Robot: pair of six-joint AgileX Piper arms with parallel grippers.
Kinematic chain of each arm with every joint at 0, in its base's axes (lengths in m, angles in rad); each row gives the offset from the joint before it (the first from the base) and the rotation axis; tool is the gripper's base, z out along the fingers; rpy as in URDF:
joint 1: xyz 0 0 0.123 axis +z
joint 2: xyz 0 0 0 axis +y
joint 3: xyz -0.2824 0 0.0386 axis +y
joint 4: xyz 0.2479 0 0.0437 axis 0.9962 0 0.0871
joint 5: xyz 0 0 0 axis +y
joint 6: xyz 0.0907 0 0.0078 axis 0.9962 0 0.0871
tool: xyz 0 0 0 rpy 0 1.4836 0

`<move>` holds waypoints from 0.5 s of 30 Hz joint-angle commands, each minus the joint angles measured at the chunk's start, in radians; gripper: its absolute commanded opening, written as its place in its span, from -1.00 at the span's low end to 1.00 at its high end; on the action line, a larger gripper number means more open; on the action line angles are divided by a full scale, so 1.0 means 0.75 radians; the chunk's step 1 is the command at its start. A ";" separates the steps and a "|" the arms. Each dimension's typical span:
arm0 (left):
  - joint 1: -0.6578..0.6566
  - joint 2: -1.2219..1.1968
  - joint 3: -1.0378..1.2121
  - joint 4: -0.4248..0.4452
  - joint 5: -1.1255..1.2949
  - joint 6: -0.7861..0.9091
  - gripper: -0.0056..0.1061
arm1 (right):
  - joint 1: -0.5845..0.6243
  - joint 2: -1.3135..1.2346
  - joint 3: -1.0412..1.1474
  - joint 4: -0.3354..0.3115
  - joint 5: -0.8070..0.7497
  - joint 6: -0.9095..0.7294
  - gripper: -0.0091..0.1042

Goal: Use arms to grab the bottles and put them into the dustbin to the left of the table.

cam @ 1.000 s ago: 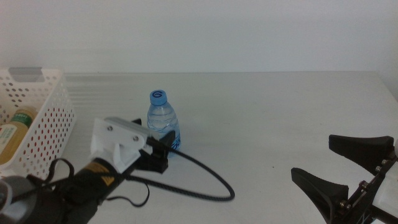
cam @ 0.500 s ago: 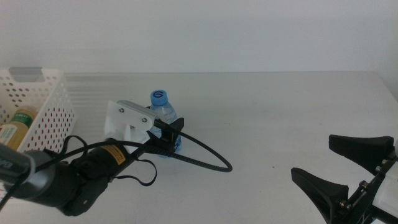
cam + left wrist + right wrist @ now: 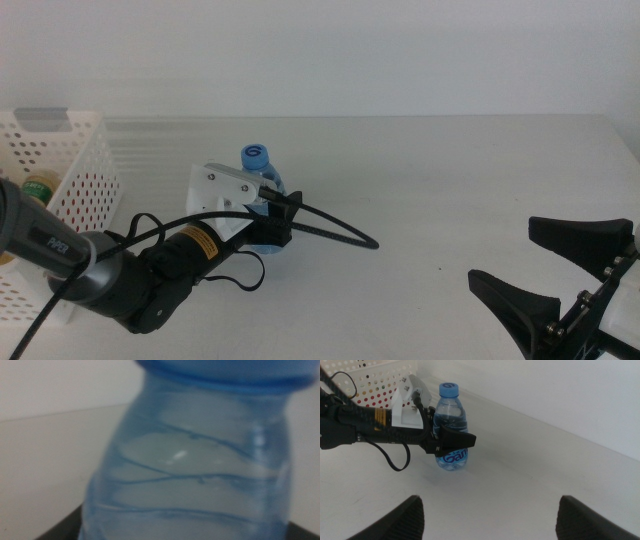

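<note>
A small clear water bottle with a blue cap stands upright mid-table. My left gripper reaches in from the left and is open, one jaw on each side of the bottle's lower body. The left wrist view is filled by the bottle. The right wrist view shows the bottle with a dark jaw of the left gripper across its front. The white perforated dustbin stands at the left edge, and a yellow tea bottle lies inside it. My right gripper waits open at the lower right.
A black cable loops over the table to the right of the left gripper. The dustbin shows something red through its holes in the right wrist view. White tabletop stretches between the bottle and the right gripper.
My left gripper has moved forward and to the right, bringing its jaws around the water bottle. The bottle stays upright in place. The right gripper has not moved.
</note>
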 commanded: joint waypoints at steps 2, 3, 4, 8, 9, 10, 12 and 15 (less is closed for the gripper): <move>0.002 -0.069 -0.021 -0.029 -0.093 -0.085 0.06 | -0.009 -0.006 -0.034 -0.008 -0.091 -0.011 0.51; 0.002 -0.074 -0.017 -0.029 -0.088 -0.102 -0.03 | -0.009 -0.006 -0.034 -0.008 -0.091 -0.011 0.51; 0.002 -0.084 -0.010 -0.023 -0.084 -0.119 -0.18 | -0.009 -0.006 -0.034 -0.008 -0.091 -0.011 0.51; 0.002 -0.163 0.058 -0.010 -0.080 -0.125 -0.74 | -0.009 -0.006 -0.034 -0.008 -0.091 -0.011 0.51; 0.002 -0.185 0.074 -0.015 -0.076 -0.125 -0.82 | -0.009 -0.006 -0.034 -0.008 -0.091 -0.011 0.51; 0.002 -0.222 0.093 -0.023 -0.065 -0.125 -0.94 | -0.009 -0.006 -0.034 -0.008 -0.091 -0.011 0.51; 0.002 -0.287 0.126 -0.025 -0.017 -0.125 -0.99 | -0.009 -0.006 -0.034 -0.008 -0.091 -0.011 0.51; 0.002 -0.409 0.169 -0.010 0.104 -0.125 -0.99 | -0.009 -0.006 -0.034 -0.008 -0.091 -0.011 0.51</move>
